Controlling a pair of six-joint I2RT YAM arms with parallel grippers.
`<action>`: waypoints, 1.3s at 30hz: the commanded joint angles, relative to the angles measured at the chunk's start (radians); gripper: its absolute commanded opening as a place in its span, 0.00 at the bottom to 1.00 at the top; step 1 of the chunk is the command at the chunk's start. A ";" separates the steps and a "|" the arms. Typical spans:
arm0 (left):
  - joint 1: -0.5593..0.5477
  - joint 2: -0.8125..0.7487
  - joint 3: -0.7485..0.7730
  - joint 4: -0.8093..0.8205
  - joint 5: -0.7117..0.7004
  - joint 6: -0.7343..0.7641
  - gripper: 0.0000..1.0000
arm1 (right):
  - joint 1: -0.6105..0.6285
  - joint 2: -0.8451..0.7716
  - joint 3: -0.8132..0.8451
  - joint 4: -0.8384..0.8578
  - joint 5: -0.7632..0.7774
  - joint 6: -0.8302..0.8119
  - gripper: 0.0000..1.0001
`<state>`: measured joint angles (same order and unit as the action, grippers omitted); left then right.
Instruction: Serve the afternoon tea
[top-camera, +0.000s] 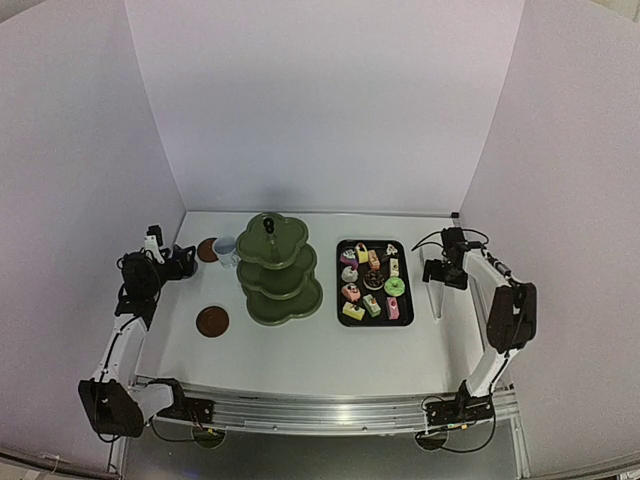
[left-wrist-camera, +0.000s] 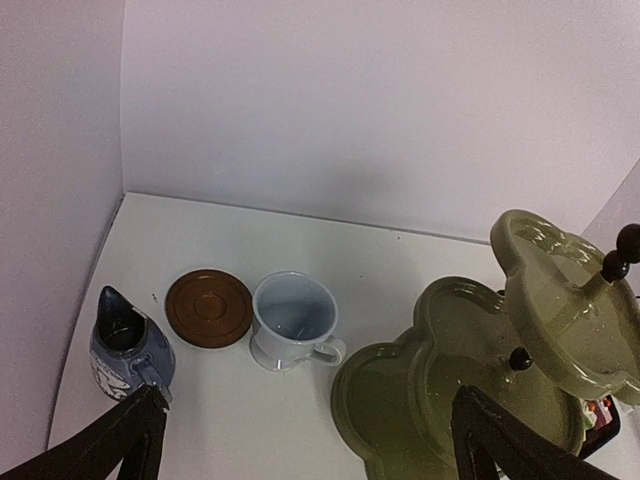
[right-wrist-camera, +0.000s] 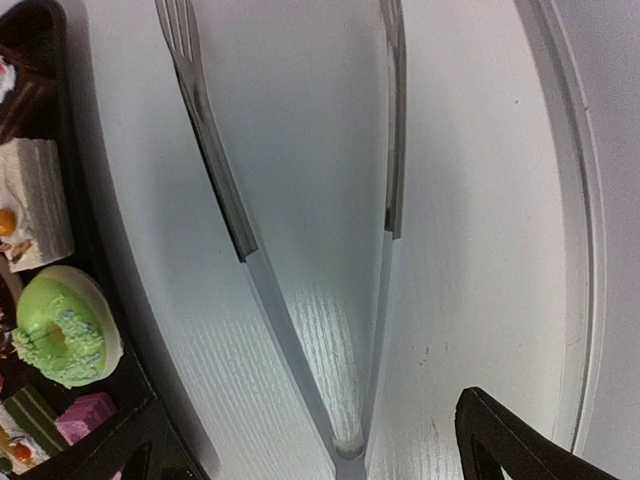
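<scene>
The olive-green three-tier stand (top-camera: 277, 270) stands mid-table with its tiers bare; it also shows in the left wrist view (left-wrist-camera: 470, 380). Several small cakes (top-camera: 372, 280) lie on the black tray (top-camera: 343, 305). A green ring cake (right-wrist-camera: 60, 325) and a white cake (right-wrist-camera: 35, 205) show in the right wrist view. The white mug (left-wrist-camera: 292, 322) sits beside a brown coaster (left-wrist-camera: 208, 307), with the blue-grey pot (left-wrist-camera: 126, 345) at the left. A second coaster (top-camera: 212, 321) lies nearer. My left gripper (top-camera: 188, 262) is open and empty above the pot and mug. My right gripper (top-camera: 438, 272) is open, right of the tray.
Thin metal tongs (right-wrist-camera: 300, 250) lie on the table between my right fingers, their hinge end toward the camera and not gripped. White walls enclose the table on three sides. The table's right edge (right-wrist-camera: 580, 250) runs close beside the tongs.
</scene>
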<state>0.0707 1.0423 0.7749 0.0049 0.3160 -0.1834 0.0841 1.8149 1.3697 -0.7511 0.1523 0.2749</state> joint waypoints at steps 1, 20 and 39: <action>-0.008 0.064 0.103 -0.122 0.059 0.019 1.00 | 0.003 0.129 0.112 -0.151 -0.042 0.018 0.98; -0.025 0.096 0.155 -0.126 -0.004 0.082 1.00 | -0.007 0.343 0.192 -0.167 -0.044 0.031 0.64; -0.029 0.090 0.119 -0.071 -0.022 0.104 1.00 | -0.018 0.257 0.433 -0.465 -0.137 0.061 0.34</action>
<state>0.0459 1.1347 0.8825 -0.1260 0.3004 -0.1016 0.0658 2.1319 1.6509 -1.0199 0.0849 0.3185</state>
